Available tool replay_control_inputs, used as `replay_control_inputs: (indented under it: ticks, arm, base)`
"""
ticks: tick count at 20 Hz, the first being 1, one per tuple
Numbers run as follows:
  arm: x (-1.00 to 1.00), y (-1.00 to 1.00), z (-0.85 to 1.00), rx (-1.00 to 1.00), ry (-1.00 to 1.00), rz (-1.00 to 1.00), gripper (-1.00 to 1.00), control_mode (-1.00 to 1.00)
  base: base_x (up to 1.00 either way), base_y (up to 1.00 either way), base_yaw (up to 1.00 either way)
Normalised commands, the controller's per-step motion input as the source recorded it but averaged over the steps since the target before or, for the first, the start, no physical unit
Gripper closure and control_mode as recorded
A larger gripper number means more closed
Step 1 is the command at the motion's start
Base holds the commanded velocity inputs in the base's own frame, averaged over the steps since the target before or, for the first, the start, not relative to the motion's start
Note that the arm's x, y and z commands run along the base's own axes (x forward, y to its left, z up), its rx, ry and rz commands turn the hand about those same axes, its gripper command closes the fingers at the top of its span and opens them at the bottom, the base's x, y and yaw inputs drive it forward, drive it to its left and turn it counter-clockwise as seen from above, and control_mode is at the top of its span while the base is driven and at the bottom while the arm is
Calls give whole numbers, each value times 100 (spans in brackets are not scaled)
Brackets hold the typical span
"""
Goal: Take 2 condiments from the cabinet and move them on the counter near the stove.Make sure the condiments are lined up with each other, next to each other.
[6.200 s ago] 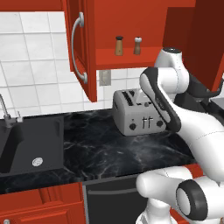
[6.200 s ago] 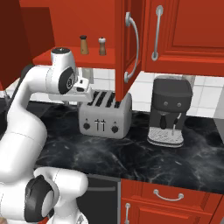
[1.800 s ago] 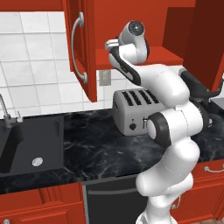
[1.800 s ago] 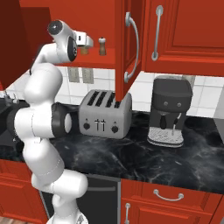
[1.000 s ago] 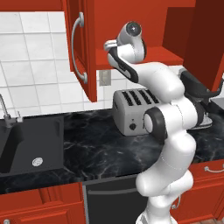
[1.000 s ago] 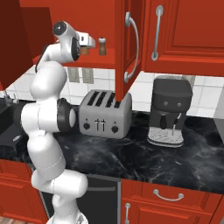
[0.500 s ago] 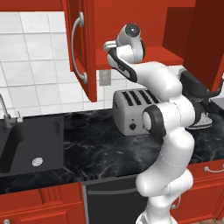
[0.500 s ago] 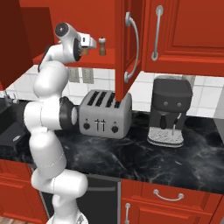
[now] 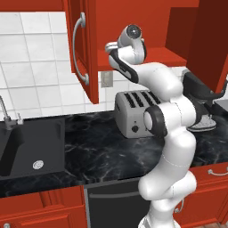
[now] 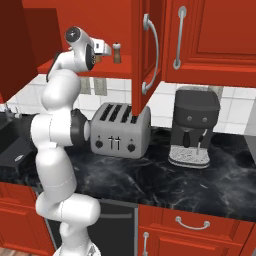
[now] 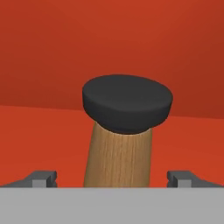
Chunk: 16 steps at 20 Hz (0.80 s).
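Arm: raised high, reaching into cabinet (image 10: 150, 55) above toaster (image 10: 119, 131). Tool (image 11: 111, 177): fully open, fingers either side of dark-capped mill (image 11: 122, 131), not gripping it

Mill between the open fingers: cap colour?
Dark, near-black cap on a brown wooden mill; clearest in the hand view.

I see a wooden mill (image 11: 117, 157) with fine vertical grain and a matt black cap. The cabinet (image 10: 150, 45) looks glossy red, its curved handle (image 10: 153, 52) polished metal. The surface (image 9: 98, 151) is shiny black marble with faint white veins. The toaster (image 10: 120, 131) looks like brushed grey metal.
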Motion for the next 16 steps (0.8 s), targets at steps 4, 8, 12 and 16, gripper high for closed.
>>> replay_control_inputs:
  ticks: [4, 8, 12, 16]
  arm:
    - [7, 0, -3, 0, 1, 0, -100, -100]
    - [9, 0, -6, 0, 3, 0, -100, -100]
    - [0, 0, -6, 0, 0, 0, 100, -100]
    - [0, 0, -3, 0, 6, 0, 100, -100]
  base:
    - [0, 0, 0]
    - [0, 0, 0]
    - [0, 0, 0]
    - [0, 0, 0]
